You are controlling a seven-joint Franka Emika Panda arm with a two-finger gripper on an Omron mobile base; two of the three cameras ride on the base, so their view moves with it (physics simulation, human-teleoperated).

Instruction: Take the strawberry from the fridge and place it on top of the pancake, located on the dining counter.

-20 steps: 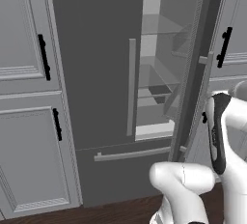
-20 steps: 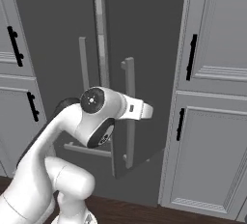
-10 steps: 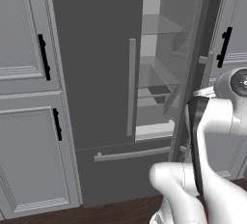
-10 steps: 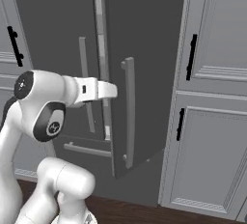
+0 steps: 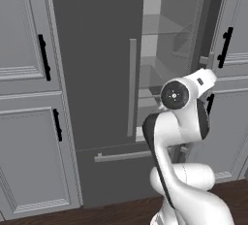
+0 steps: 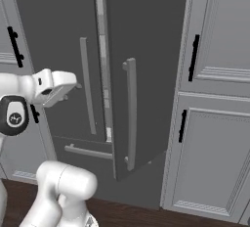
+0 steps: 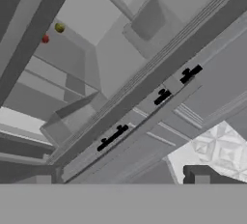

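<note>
Strawberry (image 7: 45,38) and yellow-green fruit (image 7: 59,27) sit inside the open fridge (image 5: 101,73).

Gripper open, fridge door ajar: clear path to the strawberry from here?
Probably yes. The right fridge door is open, and the hand view shows the strawberry unobstructed on a shelf beside a yellow-green fruit. The gripper is far off.

One fridge (image 5: 101,73), two upper doors, right one open; one bottom drawer (image 5: 116,175). Three grey bar handles: two upright (image 6: 131,113), one horizontal on drawer (image 5: 123,156). In hand view: one strawberry (image 7: 45,38), one yellow-green fruit (image 7: 59,27). Black cabinet handles: four in left base view (image 5: 44,57), four in right base view (image 6: 194,57).
</note>
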